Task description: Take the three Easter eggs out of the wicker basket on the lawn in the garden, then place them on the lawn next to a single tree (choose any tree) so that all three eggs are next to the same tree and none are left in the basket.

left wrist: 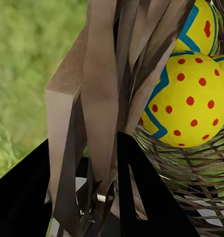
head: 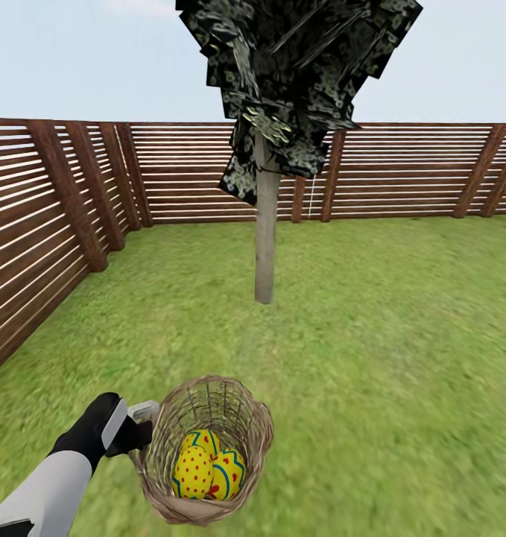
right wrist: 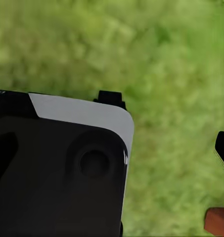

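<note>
- Wicker basket (head: 208, 447) rim is being pinched by the left pincer (head: 142, 426), its fingers (left wrist: 141, 197) pressed onto the weave.
- Three Easter eggs (head: 206, 466) are being carried inside it.
- Beyond, the tree (head: 266, 224) is being shown on the lawn (head: 394, 335).
- Right pincer's state cannot be told.

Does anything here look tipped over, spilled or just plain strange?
Nothing is spilled: the three Easter eggs sit inside the wicker basket. The one oddity is the basket, gripped at its rim by the left gripper and seemingly tilted.
</note>
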You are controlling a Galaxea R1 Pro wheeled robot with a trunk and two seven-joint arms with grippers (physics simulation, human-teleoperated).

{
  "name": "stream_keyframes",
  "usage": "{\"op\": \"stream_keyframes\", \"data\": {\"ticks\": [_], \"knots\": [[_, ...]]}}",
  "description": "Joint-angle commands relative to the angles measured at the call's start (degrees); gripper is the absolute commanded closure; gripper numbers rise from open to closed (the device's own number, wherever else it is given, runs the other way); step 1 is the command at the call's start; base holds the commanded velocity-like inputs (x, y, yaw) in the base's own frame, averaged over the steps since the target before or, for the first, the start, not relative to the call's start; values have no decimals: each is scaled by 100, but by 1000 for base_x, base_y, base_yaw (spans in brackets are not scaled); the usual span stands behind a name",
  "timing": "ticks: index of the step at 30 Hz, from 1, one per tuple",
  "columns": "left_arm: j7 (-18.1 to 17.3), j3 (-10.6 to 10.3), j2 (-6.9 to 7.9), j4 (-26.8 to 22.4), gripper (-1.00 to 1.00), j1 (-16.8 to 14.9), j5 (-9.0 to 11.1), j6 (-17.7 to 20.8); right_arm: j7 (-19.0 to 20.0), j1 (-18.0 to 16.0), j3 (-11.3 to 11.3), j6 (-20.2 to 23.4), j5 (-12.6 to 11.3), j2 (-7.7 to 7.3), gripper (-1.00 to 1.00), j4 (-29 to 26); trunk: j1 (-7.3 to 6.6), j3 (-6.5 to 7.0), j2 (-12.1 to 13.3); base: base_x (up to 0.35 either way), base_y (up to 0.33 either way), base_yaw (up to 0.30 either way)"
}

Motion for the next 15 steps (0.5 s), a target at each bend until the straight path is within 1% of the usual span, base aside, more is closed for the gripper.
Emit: {"op": "stream_keyframes", "data": {"ticks": [1, 15], "knots": [[28, 16, -1, -6, 100, -3, 124, 19, 5, -10, -13, -40, 48, -2, -100, 26, 3, -5, -3, 322, 0, 0], [28, 16, -1, -5, 100, -3, 124, 22, 5, -10, -13, -40, 48, -2, -100, 25, 3, -5, -3, 322, 0, 0]]}}
